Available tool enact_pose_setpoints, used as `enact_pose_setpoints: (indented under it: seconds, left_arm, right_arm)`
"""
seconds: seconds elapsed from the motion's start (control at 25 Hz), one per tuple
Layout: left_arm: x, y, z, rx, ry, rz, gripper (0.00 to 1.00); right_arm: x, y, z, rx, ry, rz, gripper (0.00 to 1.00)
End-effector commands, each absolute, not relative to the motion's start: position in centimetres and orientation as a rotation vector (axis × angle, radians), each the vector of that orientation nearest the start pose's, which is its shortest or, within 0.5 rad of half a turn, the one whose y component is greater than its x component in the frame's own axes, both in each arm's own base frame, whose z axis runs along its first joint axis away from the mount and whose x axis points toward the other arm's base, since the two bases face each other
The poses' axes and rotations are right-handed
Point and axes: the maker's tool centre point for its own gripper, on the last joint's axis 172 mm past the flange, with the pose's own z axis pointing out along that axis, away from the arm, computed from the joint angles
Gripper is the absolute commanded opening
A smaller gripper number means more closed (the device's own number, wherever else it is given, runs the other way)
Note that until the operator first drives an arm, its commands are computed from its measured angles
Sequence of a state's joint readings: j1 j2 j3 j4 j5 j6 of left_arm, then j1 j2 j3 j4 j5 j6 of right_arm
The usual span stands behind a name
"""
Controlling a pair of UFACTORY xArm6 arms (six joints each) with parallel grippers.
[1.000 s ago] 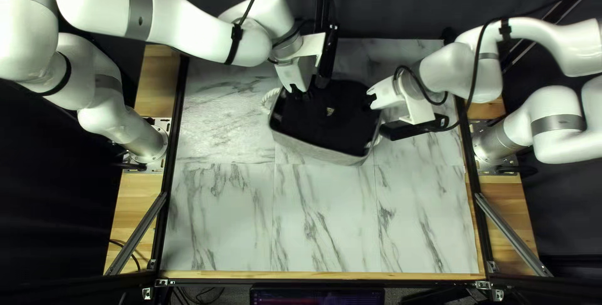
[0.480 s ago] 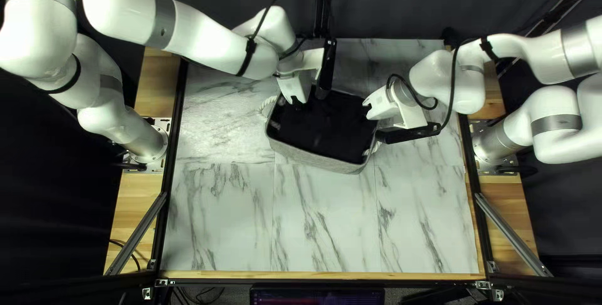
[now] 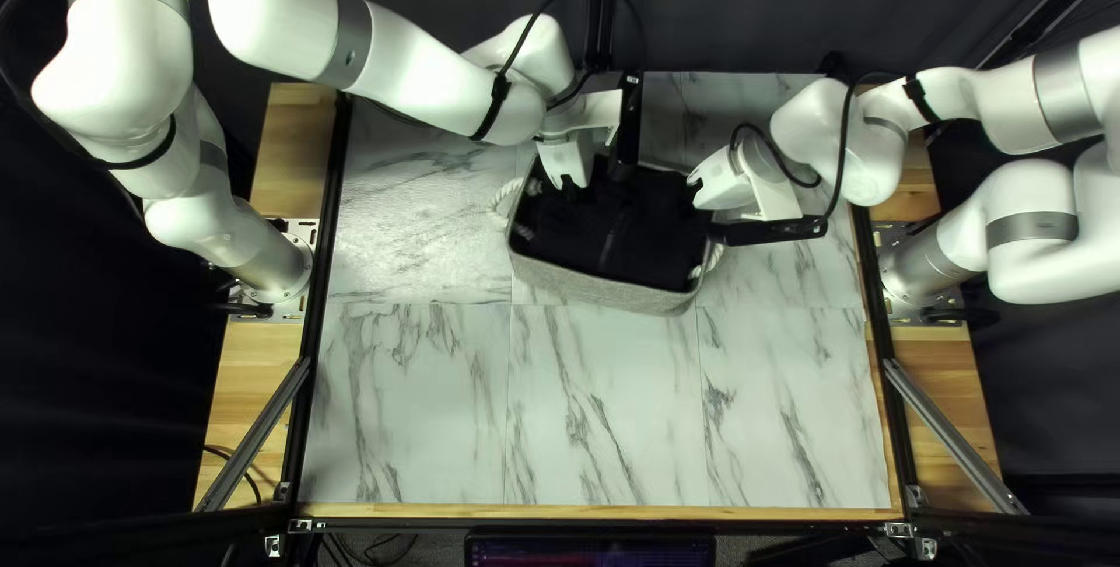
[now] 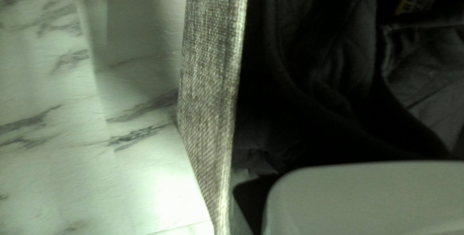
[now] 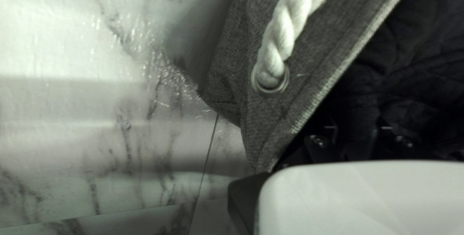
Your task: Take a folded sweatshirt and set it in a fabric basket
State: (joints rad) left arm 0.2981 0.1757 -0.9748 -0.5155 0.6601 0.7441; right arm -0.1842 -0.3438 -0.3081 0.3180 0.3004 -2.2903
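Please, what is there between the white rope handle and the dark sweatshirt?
The basket's grey fabric wall lies between the rope handle and the sweatshirt; the right wrist view shows this.

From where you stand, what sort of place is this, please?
Probably a robotics lab: my left arm and right arm are mounted at a marble-patterned table, with a dark curtain behind.

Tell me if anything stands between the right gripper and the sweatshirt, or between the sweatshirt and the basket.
Nothing visible does. The sweatshirt lies inside the basket, and the right gripper is at the cloth, inside the basket's wall. Anything beneath the sweatshirt is hidden.
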Motion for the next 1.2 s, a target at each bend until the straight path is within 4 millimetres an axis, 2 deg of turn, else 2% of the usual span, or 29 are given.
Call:
enact_pose_setpoints:
  seconds: [0.04,0.12,0.24,0.28,0.52,0.6,0.68,0.8,0.92,1.0,1.08,1.2]
  left_arm:
    - [51.2,10.0,10.7,-3.329,0.074,-0.499,1.00]
    - [50.9,9.8,11.0,-3.326,0.068,-0.511,1.00]
    - [50.5,9.5,12.8,-3.310,0.059,-0.532,1.00]
    - [50.4,9.5,14.3,-3.300,0.065,-0.544,1.00]
    - [50.3,9.3,20.0,-3.255,0.125,-0.568,1.00]
    - [49.4,8.4,22.1,-3.236,0.158,-0.578,1.00]
    - [48.3,7.4,23.2,-3.225,0.191,-0.577,1.00]
    - [45.8,5.3,23.8,-3.223,0.246,-0.562,1.00]
    - [43.0,3.4,23.6,-3.228,0.337,-0.559,1.00]
    - [40.6,1.5,23.1,-3.218,0.426,-0.562,1.00]
    - [39.1,-0.6,23.0,-3.199,0.504,-0.559,1.00]
    - [37.6,-4.0,23.0,-3.171,0.605,-0.530,1.00]
  right_arm:
    - [37.9,-7.1,10.4,1.756,2.225,0.353,1.00]
    - [37.8,-7.1,10.7,1.758,2.219,0.347,1.00]
    - [37.6,-7.0,12.0,1.759,2.197,0.319,1.00]
    - [37.4,-7.0,13.1,1.754,2.185,0.305,1.00]
    - [36.9,-7.4,16.7,1.732,2.133,0.247,1.00]
    - [36.9,-7.5,18.0,1.719,2.102,0.234,1.00]
    - [36.7,-7.8,19.2,1.716,2.064,0.238,1.00]
    - [36.3,-9.4,20.5,1.764,1.966,0.275,1.00]
    - [35.9,-10.6,21.7,1.841,1.869,0.326,1.00]
    - [35.8,-11.4,22.9,1.917,1.798,0.387,1.00]
    - [36.0,-11.9,24.1,1.987,1.732,0.449,1.00]
    - [36.3,-12.7,25.8,2.072,1.624,0.557,1.00]
